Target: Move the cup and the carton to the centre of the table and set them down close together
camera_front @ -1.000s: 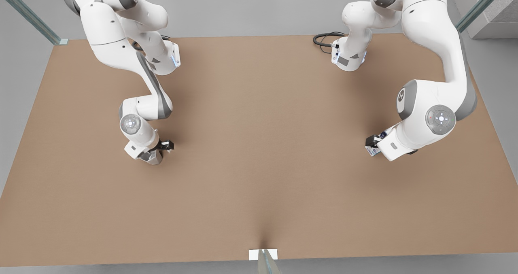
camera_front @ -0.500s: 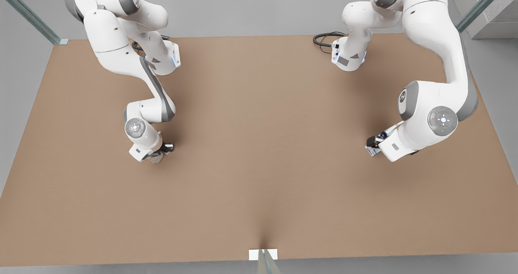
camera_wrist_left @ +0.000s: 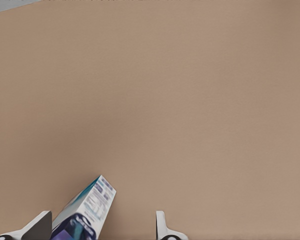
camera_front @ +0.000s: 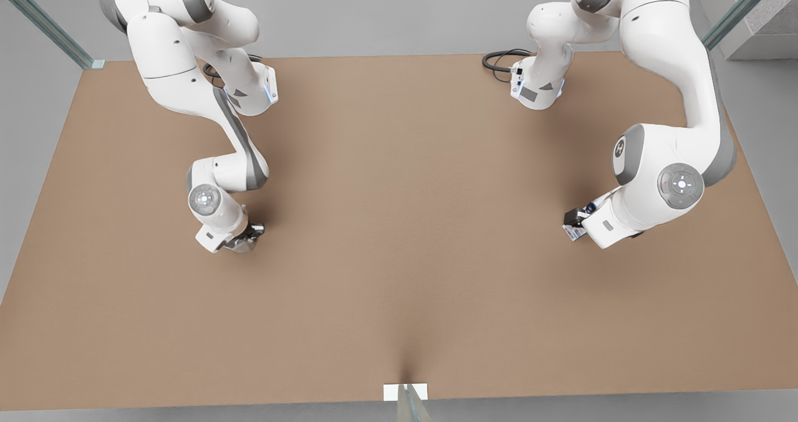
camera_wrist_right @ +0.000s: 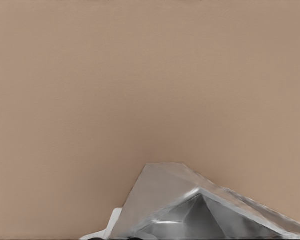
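Tan-brown, the table lies bare across its centre. On the front view's right, the carton sits between the left gripper fingers, leaning against one and clear of the other, so the jaws stand wide. On the front view's left, the cup is at the right gripper; whether it is clamped I cannot tell. Closing on the leaning carton may twist or tip it.

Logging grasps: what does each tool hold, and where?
Left tool open around the carton, not clamped. Right tool at the cup; hold cannot be told.
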Controlling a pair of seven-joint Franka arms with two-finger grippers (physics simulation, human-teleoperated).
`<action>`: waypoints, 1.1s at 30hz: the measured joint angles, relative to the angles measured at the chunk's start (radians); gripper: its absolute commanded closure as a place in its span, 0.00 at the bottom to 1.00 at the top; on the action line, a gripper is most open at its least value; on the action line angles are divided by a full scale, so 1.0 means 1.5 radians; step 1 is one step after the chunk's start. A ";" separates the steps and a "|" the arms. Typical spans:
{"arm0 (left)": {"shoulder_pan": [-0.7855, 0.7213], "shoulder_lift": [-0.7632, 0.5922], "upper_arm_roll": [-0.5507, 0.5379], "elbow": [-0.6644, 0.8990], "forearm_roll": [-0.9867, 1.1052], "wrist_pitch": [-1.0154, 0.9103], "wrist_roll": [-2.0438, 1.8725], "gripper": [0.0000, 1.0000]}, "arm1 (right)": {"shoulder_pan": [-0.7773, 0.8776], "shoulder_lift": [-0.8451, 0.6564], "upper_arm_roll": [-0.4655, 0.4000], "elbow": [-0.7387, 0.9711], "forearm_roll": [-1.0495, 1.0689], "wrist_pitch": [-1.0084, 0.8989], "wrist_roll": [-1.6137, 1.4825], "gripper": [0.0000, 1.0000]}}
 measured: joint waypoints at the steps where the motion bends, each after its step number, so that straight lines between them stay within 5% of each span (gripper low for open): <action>1: 0.000 0.000 0.000 0.000 0.000 0.000 0.000 0.00 | 0.000 -0.003 0.000 0.011 0.000 -0.033 0.004 0.79; 6: 0.000 -0.001 0.000 0.000 0.000 0.000 -0.001 0.00 | 0.015 -0.015 0.048 0.080 0.005 -0.101 0.033 0.79; 12: 0.002 -0.001 0.001 0.000 0.000 0.000 0.002 0.00 | 0.157 0.025 0.049 0.233 0.005 -0.165 0.203 0.79; 26: 0.000 -0.029 -0.001 -0.008 0.002 -0.014 0.004 0.00 | 0.298 0.565 -0.049 1.031 0.028 -0.382 0.225 0.79; 33: 0.000 -0.034 -0.001 -0.011 0.002 -0.015 0.003 0.00 | 0.349 0.584 -0.052 1.036 0.035 -0.433 0.245 0.79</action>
